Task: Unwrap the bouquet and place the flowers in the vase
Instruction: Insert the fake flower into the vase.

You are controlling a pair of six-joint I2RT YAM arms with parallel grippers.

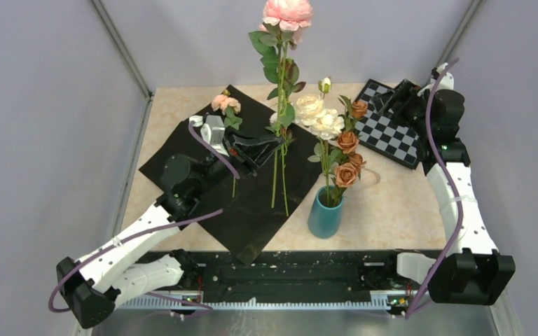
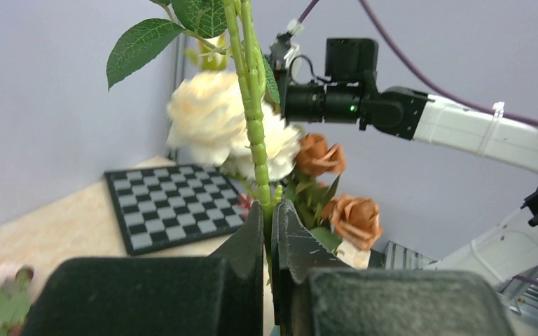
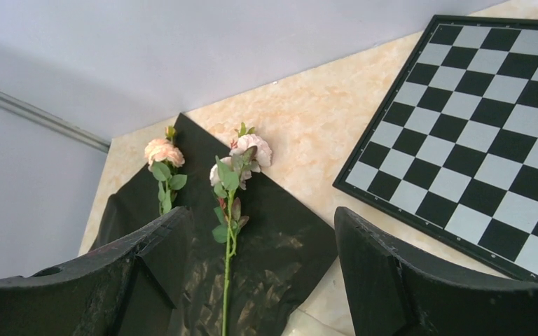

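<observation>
**Item 1, my left gripper (image 2: pixel 269 218).** Its fingers (image 2: pixel 242 252) are pinching shut on the green stem (image 2: pixel 253 119) of a tall pink rose (image 1: pixel 287 12). I am holding it upright over the black paper (image 1: pixel 252 210). The stem ends are hanging free below my grip, well above the paper. The wrist view is too close to tell whether I am clamping one stem or two pressed together. This rose is standing left of the vase (image 1: pixel 326 215) and is not in it.

**Item 2, my right gripper (image 3: pixel 263 222).** Its fingers (image 3: pixel 150 269) are standing wide apart with nothing between them. The gripper is hovering by the checkerboard (image 3: pixel 476 119) at the far right of the table (image 3: pixel 301 133).

**Item 3, the vase.** It is teal and is standing upright on the table, just beside the right edge of the black paper.
- It is holding cream roses (image 1: pixel 319 117), rusty orange roses (image 1: pixel 347 157) and a small bud (image 1: pixel 325 85).
- Their stems are running down into its mouth and their heads are rising well above its rim.

**Item 4, the black paper.** It is lying unfolded and flat on the table.
- It is carrying two loose flowers on its far part: a pale pink rose (image 3: pixel 162 152) and a second pink stem (image 3: pixel 249 148).
- They are lying side by side but apart, with their heads pointing toward the back wall.

**Item 5, the checkerboard.** It is lying flat at the far right of the table, apart from the paper.
</observation>
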